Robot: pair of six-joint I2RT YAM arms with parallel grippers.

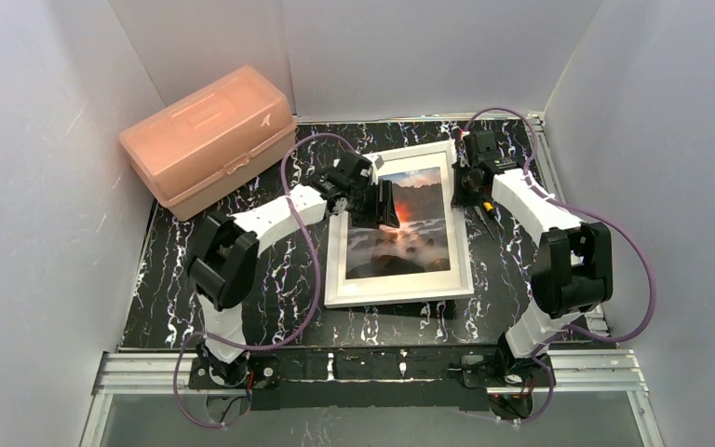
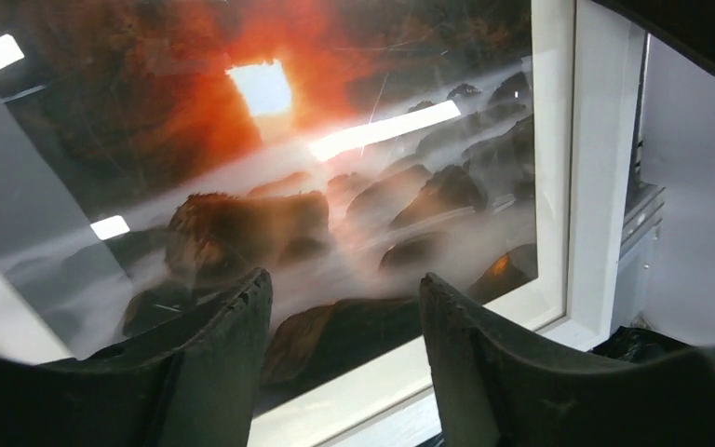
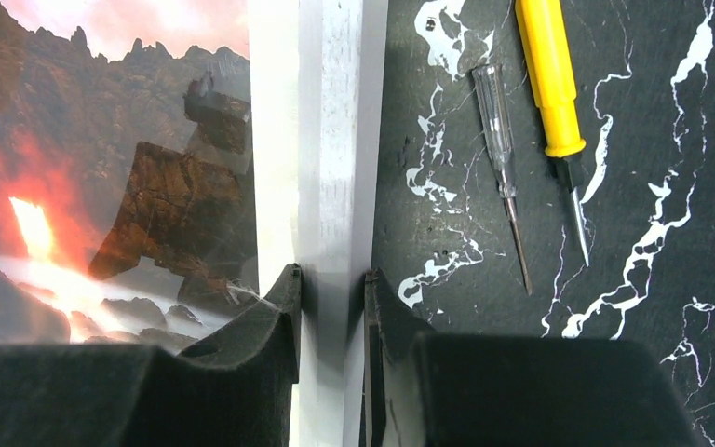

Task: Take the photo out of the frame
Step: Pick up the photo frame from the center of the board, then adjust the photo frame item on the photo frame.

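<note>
My right tool (image 3: 332, 284) pinches the white right-hand edge of the frame (image 1: 397, 291); my left tool (image 2: 344, 291) hangs spread just above the photo (image 2: 270, 214) inside it.

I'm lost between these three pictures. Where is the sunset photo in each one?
Top external: the photo lies mid-table, inside the white frame.
Left wrist: it fills most of the picture, with the frame's border at the right.
Right wrist: it takes up the left third.
Shared landmark: the orange-red glow shows in all three.
</note>
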